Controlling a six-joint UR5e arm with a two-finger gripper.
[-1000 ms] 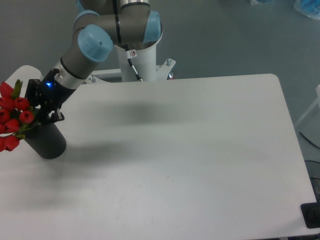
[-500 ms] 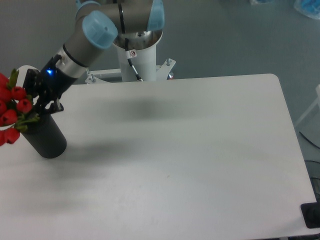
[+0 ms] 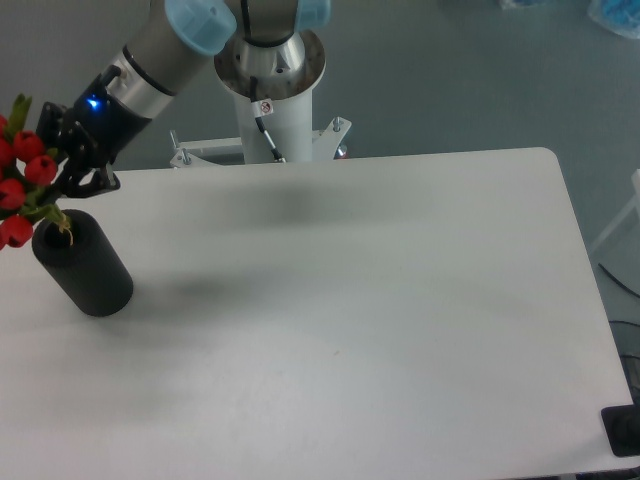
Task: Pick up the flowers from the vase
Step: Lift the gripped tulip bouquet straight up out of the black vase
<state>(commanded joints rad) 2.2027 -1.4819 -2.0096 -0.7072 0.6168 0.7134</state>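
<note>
The flowers [image 3: 20,180], a bunch of red tulip buds with green leaves, hang at the far left edge, partly cut off by the frame. My gripper [image 3: 62,190] is shut on their green stems, just above the opening of the vase. The stem ends still reach the vase's mouth. The vase [image 3: 82,265] is a matte black cylinder standing on the white table [image 3: 350,320] at its left side, directly below the gripper.
The arm's white base column [image 3: 270,95] stands behind the table's far edge. The table's right rounded corner lies far from the vase. A dark object [image 3: 622,430] sits at the lower right corner, on the table's edge.
The gripper has risen and shifted slightly left with the flowers, drawing the bunch up so that more of the vase's top now shows. The vase has stayed put.
</note>
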